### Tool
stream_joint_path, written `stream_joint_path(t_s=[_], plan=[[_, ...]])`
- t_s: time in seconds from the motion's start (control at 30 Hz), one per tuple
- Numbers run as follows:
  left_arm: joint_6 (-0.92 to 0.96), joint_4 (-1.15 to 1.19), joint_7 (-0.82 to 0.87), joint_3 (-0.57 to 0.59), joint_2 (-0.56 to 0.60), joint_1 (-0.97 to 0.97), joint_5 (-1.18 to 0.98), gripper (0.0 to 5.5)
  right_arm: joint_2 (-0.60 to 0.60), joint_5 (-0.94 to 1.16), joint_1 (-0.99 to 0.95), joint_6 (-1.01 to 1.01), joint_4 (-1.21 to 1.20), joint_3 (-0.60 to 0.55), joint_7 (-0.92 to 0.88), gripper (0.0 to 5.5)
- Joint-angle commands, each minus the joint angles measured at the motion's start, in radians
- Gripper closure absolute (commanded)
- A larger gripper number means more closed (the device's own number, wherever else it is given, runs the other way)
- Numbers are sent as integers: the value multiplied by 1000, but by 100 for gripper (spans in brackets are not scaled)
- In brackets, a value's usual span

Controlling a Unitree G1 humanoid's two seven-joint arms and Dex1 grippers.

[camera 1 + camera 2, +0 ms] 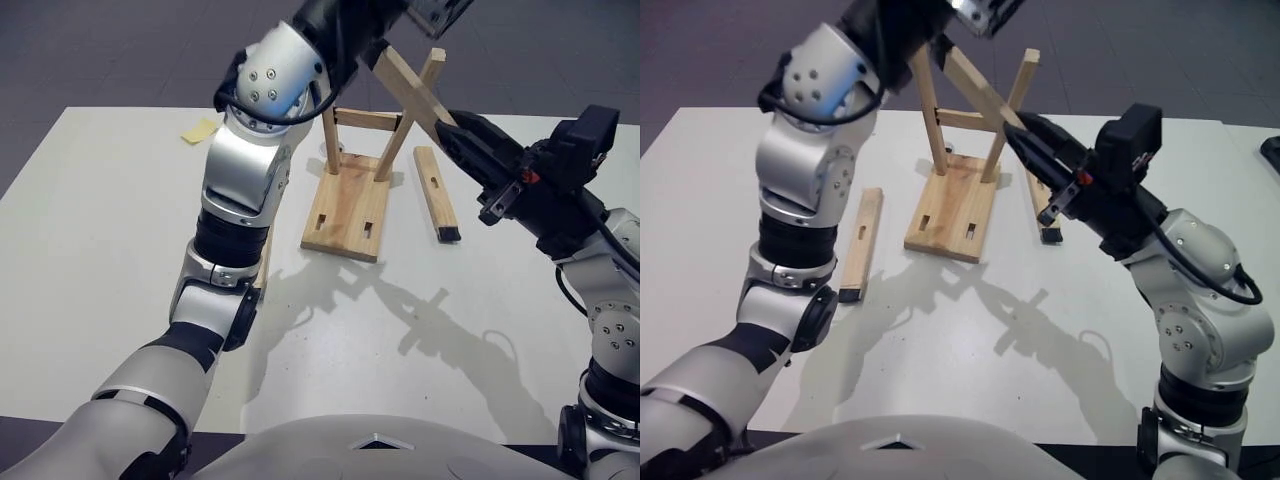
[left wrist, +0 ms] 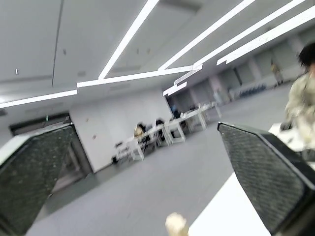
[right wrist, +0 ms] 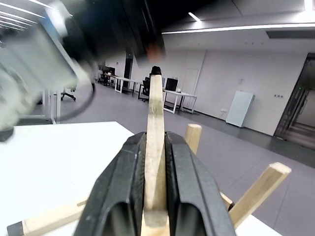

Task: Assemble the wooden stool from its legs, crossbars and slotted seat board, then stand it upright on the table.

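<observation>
stool half built: the seat board (image 1: 345, 205) lies flat on the table (image 1: 120, 220), below and to the left of the right pincer (image 1: 447, 124). two standing legs (image 1: 330, 140) and a crossbar (image 1: 366, 119) sit in its far slots. right pincer is clamped on a third leg (image 1: 410, 85), which slants up from its tips toward the left pincer (image 2: 145, 128). that one gapes wide, gripping nothing.

risk, as i judge it: if the third leg catches a standing one, a push could lever that one out or tip the board.

no containers. the two near slots (image 1: 320, 216) look empty.
</observation>
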Motion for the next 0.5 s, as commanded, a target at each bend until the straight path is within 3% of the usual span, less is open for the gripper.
stream_joint_path(t_s=[0.03, 0.5], plan=[[11, 41, 4, 9, 39, 85, 40, 10, 12, 77, -38, -26, -20, -46, -23, 509], [13, 16, -23, -15, -4, 184, 27, 10, 77, 114, -116, -66, 12, -7, -109, 509]])
